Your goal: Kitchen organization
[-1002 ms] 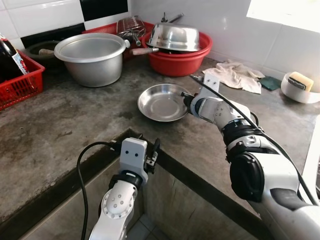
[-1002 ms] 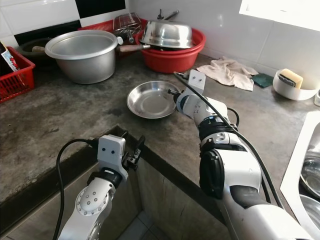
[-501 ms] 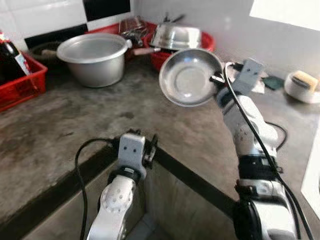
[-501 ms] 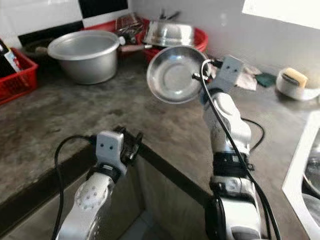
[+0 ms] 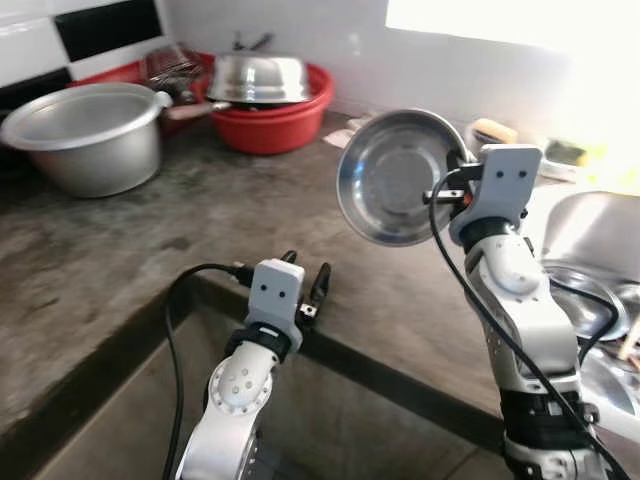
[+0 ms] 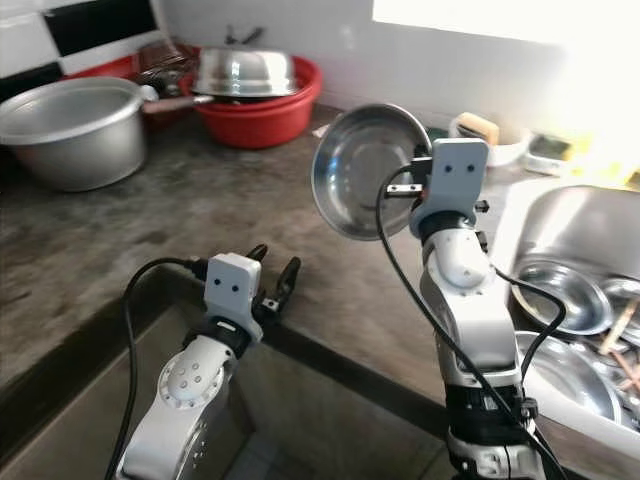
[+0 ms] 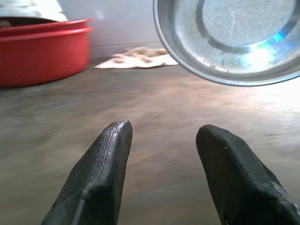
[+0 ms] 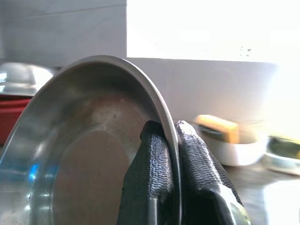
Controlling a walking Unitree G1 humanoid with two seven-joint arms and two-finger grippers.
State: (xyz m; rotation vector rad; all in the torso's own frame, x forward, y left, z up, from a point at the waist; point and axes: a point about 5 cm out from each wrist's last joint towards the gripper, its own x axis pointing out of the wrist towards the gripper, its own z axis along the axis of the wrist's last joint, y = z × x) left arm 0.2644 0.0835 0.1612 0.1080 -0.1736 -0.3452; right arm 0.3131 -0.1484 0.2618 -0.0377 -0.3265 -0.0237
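- Right arm: raised, forearm upright, wrist bent toward the robot's left.
- Right gripper: fingers pinched together on the rim of a steel plate, held aloft on edge.
- Left arm: low, forearm angled forward.
- Left gripper: fingers spread apart, holding nothing.

steel plate cut off by frame edge, sink dishes partly behind right arm, window glare
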